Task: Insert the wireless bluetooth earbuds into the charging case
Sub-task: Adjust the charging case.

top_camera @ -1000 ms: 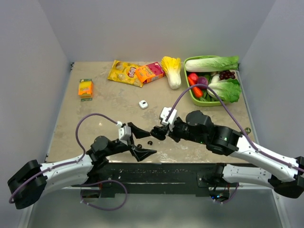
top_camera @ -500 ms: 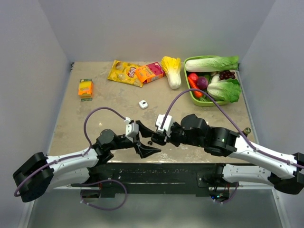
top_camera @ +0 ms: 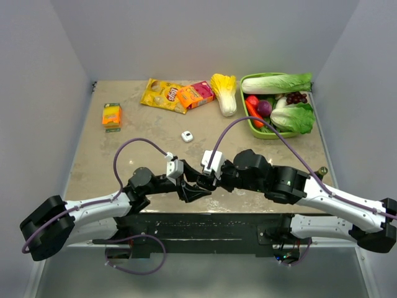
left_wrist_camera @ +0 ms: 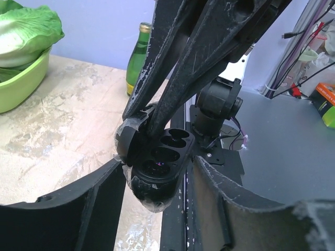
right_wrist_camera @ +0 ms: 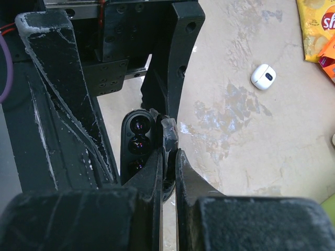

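The black oval charging case is open, with glossy dark wells showing in its base. My right gripper is shut on the case's upright lid and holds the case high above the table's near part. My left gripper is open, with one finger on each side of the case base, apart from it. Its fingers also show in the right wrist view. I cannot tell whether any buds sit in the wells. No loose earbuds show.
A small white rounded case lies on the table behind the grippers and also shows in the right wrist view. A green basket of vegetables, a yellow snack bag, orange boxes and a cabbage lie farther back. A green bottle stands at the right.
My left arm has shifted slightly right, so its open jaws now flank the case. My right gripper has shifted slightly left and nearer with the case.
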